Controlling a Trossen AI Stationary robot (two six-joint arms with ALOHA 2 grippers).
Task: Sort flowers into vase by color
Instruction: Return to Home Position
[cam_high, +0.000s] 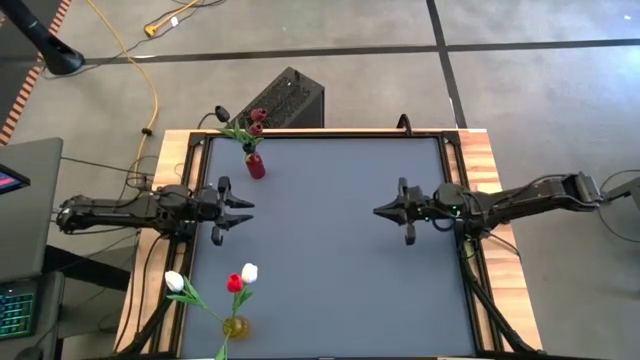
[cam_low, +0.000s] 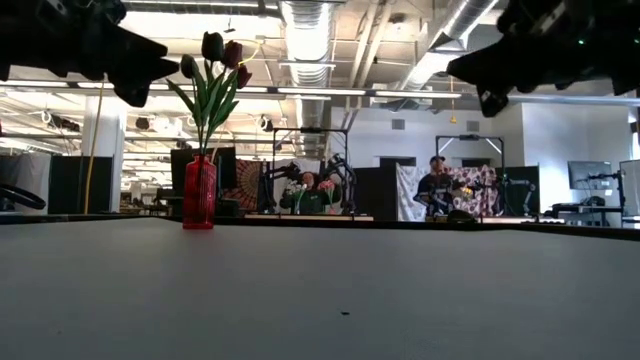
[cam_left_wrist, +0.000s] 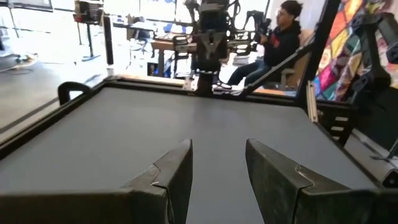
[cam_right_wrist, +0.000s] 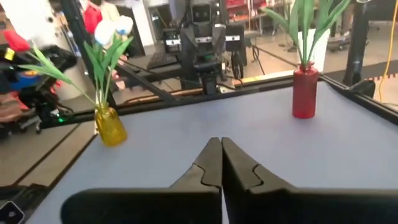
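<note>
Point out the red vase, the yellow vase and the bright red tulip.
red vase (cam_low: 199, 195): low view, middle of its body.
yellow vase (cam_right_wrist: 111, 127): right wrist view, middle of its body.
bright red tulip (cam_high: 234, 283): high view, on its head.

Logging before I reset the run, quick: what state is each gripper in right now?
Left gripper: open, holding nothing.
Right gripper: closed, holding nothing.

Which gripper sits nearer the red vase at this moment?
Left. The left gripper hangs a short way from the red vase, on the same left side of the table. The right gripper is well across the table on its right half.
</note>
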